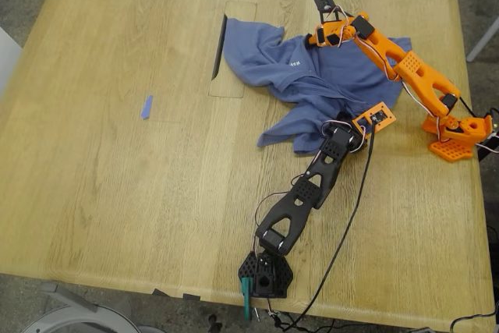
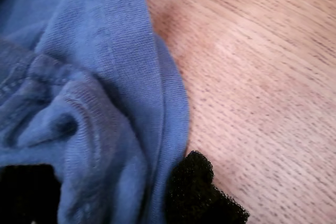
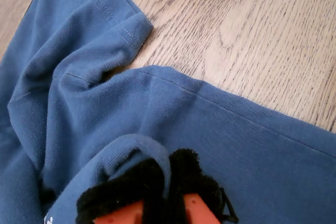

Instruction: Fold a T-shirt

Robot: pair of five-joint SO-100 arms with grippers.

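Observation:
The periwinkle-blue T-shirt [image 1: 300,76] lies crumpled on the wooden table, with a small print [image 1: 295,62] showing on top. My first gripper [image 1: 337,134], on the black arm, is shut on a bunched part of the shirt at its near edge. In the first wrist view the cloth [image 2: 94,103] fills the gap between the black fingertips [image 2: 202,192]. My second gripper [image 1: 322,37], on the orange arm, is at the shirt's far edge. In the second wrist view it [image 3: 163,182] pinches a raised fold of the shirt [image 3: 131,148], with a sleeve hem [image 3: 126,30] beyond.
A rectangular hatch with a dark slot [image 1: 228,68] is set in the table [image 1: 117,193], partly under the shirt at its left in the exterior view. A tiny blue scrap [image 1: 146,107] lies further left. The orange arm's base [image 1: 456,134] stands right, the black arm's base [image 1: 265,274] near the front edge.

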